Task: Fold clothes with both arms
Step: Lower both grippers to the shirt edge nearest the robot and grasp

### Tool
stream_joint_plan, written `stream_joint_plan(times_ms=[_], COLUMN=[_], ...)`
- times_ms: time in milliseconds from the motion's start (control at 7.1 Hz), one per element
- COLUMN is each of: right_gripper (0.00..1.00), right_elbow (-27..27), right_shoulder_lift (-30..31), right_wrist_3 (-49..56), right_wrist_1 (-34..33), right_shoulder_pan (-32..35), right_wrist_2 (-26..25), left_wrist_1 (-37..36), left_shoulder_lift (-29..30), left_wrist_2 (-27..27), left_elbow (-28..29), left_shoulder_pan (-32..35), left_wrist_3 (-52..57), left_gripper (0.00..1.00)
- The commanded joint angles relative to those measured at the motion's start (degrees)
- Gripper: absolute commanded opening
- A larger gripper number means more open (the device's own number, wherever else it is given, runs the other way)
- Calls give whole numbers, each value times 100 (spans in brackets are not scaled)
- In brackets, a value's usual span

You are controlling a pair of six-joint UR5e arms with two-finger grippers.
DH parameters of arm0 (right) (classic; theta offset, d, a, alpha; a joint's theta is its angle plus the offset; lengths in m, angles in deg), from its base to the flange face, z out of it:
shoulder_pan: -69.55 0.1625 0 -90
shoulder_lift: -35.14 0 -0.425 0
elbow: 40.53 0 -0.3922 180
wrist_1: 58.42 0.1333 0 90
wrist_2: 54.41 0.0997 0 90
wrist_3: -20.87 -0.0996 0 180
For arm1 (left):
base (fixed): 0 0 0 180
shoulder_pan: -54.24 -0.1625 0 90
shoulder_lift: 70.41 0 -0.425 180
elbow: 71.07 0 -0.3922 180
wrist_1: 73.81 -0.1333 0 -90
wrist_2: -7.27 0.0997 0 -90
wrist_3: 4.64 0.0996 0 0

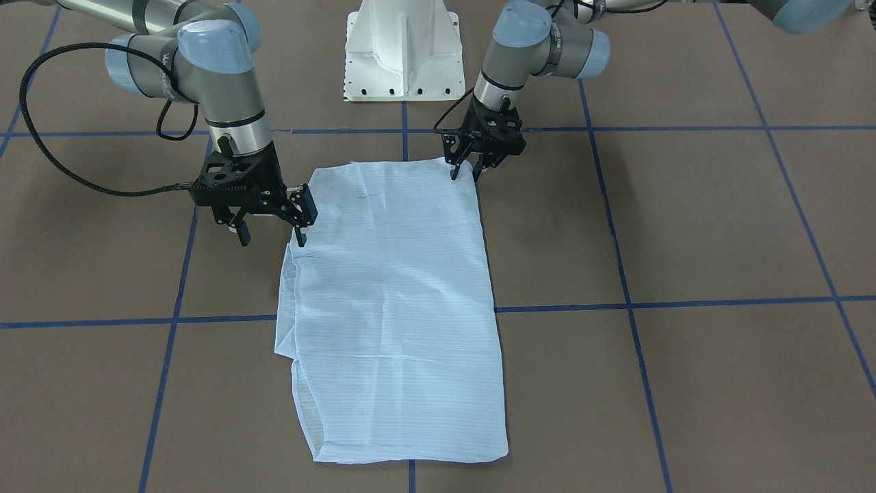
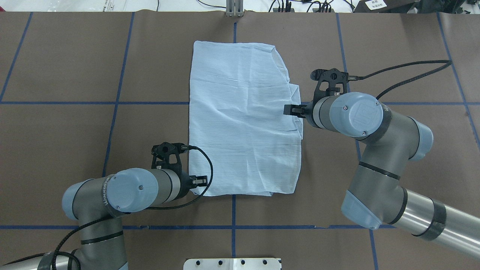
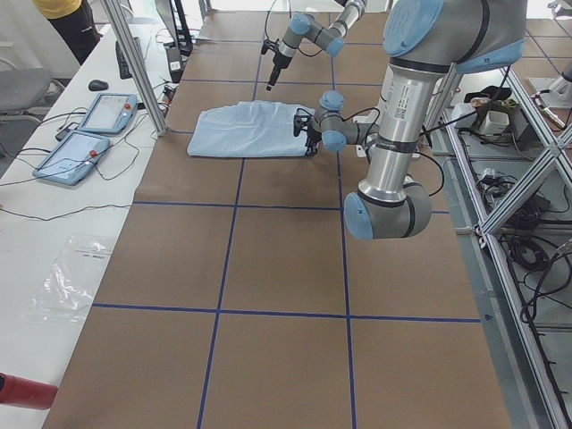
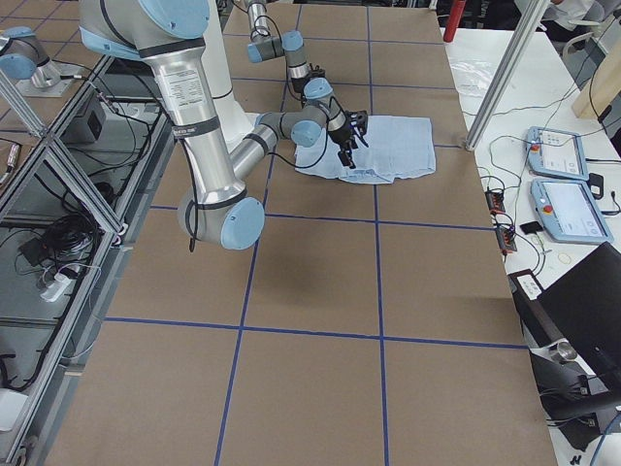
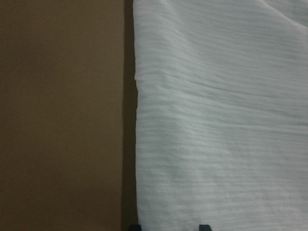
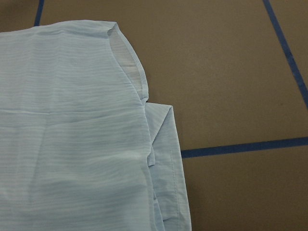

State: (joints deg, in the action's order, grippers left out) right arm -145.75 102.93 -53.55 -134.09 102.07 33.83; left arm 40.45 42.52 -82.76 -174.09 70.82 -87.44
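- Shirt [image 1: 393, 294] lies flat mid-table, folded into a long rectangle running away from the robot.
- Its edge on the robot's left is straight. The edge on the robot's right is uneven, with loose layers poking out.
- Left gripper [image 1: 464, 172] points down at the shirt corner nearest the robot. Its jaws are parted a little, with cloth between the tips and nothing clamped.
- Right gripper [image 1: 272, 236] points down partway along the uneven edge. Its jaws are spread wide, one finger over the cloth and one off it.
- Can't tell if any tip touches the fabric.
- Brown table [image 1: 684, 226] shows on every side of the shirt. White base [image 1: 404, 51] sits well apart.
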Motion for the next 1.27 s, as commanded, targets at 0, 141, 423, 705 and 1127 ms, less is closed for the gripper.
stream_joint_plan(times_ms=[0, 141, 423, 705, 1127], right_gripper=[99, 99, 96, 69, 64], right_elbow=[19, -42, -209, -324, -201], right_shoulder_lift=[6, 15, -73, -212, -820], right_wrist_3=[-107, -369, -2451, -4568, -5917], right_wrist_1=[9, 9, -87, -506, -1643], right_shoulder_pan=[-87, -175, -744, -1185, -2063], right_wrist_2=[-9, -35, -288, -290, -526], left_wrist_1=[0, 0, 0, 0, 0], left_shoulder_lift=[-8, -34, -43, -35, -35], left_wrist_2=[29, 21, 29, 38, 38], left_elbow=[1, -16, -7, -16, -42], left_shoulder_pan=[-41, -41, -32, -32, -32], left_wrist_3=[-9, -9, -9, -9, -18], left_gripper=[0, 0, 0, 0, 0])
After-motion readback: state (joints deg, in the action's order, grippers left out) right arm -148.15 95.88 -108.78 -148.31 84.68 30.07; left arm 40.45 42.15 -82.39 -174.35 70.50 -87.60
